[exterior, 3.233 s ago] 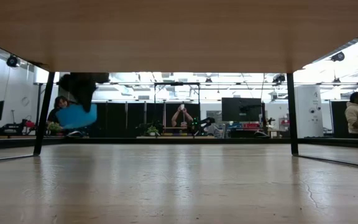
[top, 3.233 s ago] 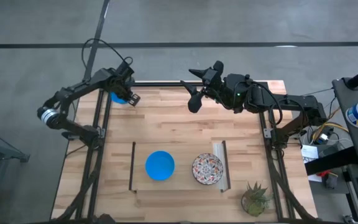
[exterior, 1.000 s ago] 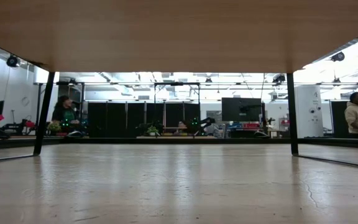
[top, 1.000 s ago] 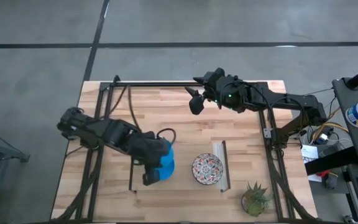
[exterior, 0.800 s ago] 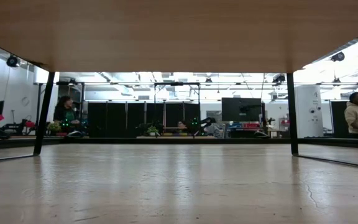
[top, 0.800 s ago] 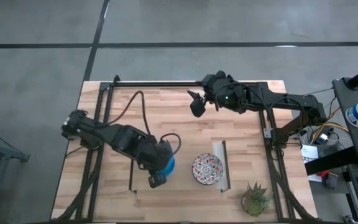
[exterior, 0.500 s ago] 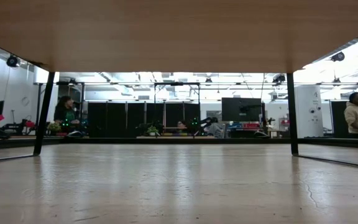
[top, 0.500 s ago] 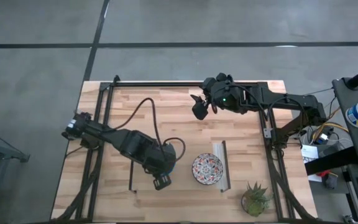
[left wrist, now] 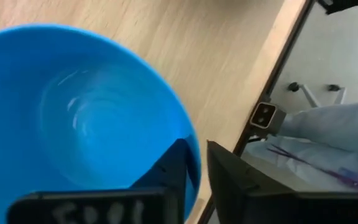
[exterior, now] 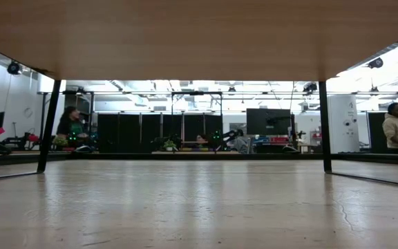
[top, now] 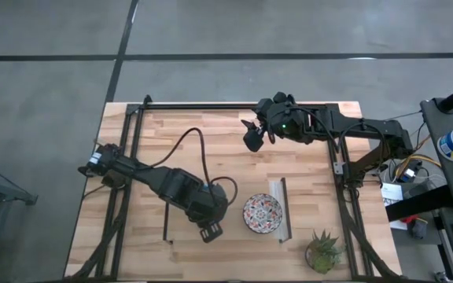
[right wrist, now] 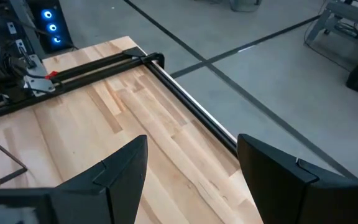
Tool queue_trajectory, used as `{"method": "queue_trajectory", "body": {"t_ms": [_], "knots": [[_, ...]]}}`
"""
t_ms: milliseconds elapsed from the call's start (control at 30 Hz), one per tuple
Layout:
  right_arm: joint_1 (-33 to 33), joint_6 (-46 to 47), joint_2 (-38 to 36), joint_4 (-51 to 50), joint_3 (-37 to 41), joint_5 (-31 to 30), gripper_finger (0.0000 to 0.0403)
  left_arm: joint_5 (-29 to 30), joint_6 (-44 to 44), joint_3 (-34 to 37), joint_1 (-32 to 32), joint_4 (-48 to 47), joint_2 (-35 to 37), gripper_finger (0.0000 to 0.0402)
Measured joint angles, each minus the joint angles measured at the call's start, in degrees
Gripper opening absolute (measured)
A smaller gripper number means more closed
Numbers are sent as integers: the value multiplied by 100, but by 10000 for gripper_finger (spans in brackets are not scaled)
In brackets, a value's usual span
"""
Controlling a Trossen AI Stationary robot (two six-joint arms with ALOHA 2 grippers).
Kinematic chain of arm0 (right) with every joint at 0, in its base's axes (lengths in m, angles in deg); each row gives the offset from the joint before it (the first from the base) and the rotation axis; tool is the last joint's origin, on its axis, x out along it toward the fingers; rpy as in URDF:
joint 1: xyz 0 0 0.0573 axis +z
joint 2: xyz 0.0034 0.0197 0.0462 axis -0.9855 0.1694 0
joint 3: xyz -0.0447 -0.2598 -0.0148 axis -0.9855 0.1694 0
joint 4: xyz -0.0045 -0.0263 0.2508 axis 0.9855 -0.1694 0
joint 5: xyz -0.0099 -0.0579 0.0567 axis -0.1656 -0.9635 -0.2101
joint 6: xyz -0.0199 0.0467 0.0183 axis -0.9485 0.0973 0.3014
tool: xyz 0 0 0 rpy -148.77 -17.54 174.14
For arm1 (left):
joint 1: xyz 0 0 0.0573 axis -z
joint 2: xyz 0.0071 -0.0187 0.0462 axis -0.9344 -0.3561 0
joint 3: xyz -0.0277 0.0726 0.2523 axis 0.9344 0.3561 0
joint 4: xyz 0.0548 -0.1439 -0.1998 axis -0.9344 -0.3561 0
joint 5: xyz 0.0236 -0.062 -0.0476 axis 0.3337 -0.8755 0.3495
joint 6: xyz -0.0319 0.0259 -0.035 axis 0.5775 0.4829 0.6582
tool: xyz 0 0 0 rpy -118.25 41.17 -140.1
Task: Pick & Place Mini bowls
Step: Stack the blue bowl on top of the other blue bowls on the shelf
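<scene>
so the plain bright blue round mini bowl (left wrist: 86,118) is at the near side of the wooden worktop (top: 171,149), and from above you can't see it at all because the left hand (top: 209,229) is parked right over it. The wrist camera shows that hand right at the bowl's rim, but I honestly can't tell if it's clamped on it or loose

Handling guess: looks like glossy, stiff plastic or glazed ware, light, probably slick, with nothing to grab except the thin wall. So the rim is the place to pinch it, one side in and one out. If it's ceramic a hard drop could chip it. Smooth inside, no pattern, a few shiny highlights, empty

Just beside it, not touching as far as I can see, is the white round mini bowl with the busy red and dark floral pattern (top: 263,213), sitting upright next to a dark rail. I'd take that one the same way. A small green plant (top: 323,250) stands near the front corner

Further back the right hand (top: 252,135) hangs over the far half of the worktop, about half open, holding nothing
</scene>
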Motion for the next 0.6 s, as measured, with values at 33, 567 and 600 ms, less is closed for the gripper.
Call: {"method": "queue_trajectory", "body": {"t_ms": [33,567,600], "knots": [[0,2,0,0,0,-2,242,0,3,0,0,43,-1,63],[2,71,-2,-376,2,131,242,-259,578,-414,0,111,7,164],[2,78,-2,-412,2,133,242,-183,618,-499,0,118,7,164]]}}
